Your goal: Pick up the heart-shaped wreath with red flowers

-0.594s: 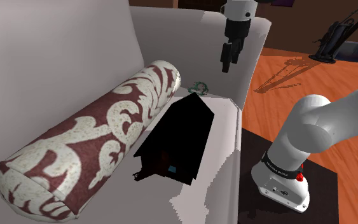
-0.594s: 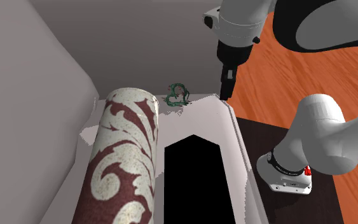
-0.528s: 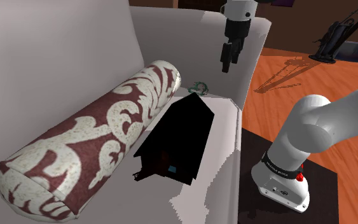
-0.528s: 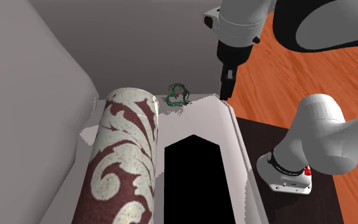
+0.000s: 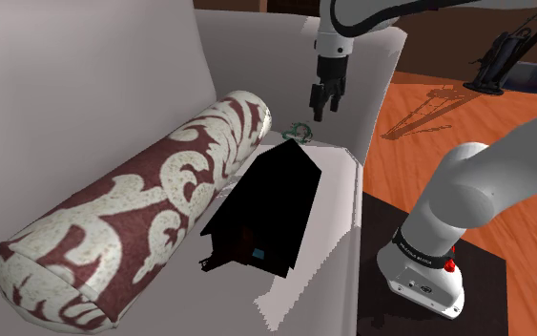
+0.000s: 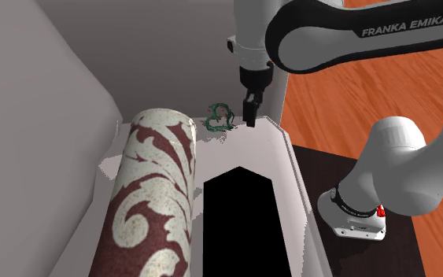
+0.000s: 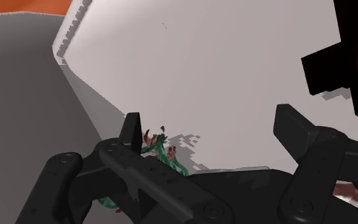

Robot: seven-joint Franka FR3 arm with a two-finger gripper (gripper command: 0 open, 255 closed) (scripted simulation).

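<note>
one open, empty end effector hovers just beside the small green wreath at the sofa seat's far end; centre it astride the wreath's rim before lowering and closing.

place: home living room | evidence: grey sofa, patterned bolster cushion, orange wooden floor

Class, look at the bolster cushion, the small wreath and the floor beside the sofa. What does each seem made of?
Bolster cushion: probably matt fabric, given its maroon-and-cream scroll print. Wreath: thin twisted green stems with red blooms; real or artificial, unclear. Floor: smooth orange wood, showing plank lines.
</note>
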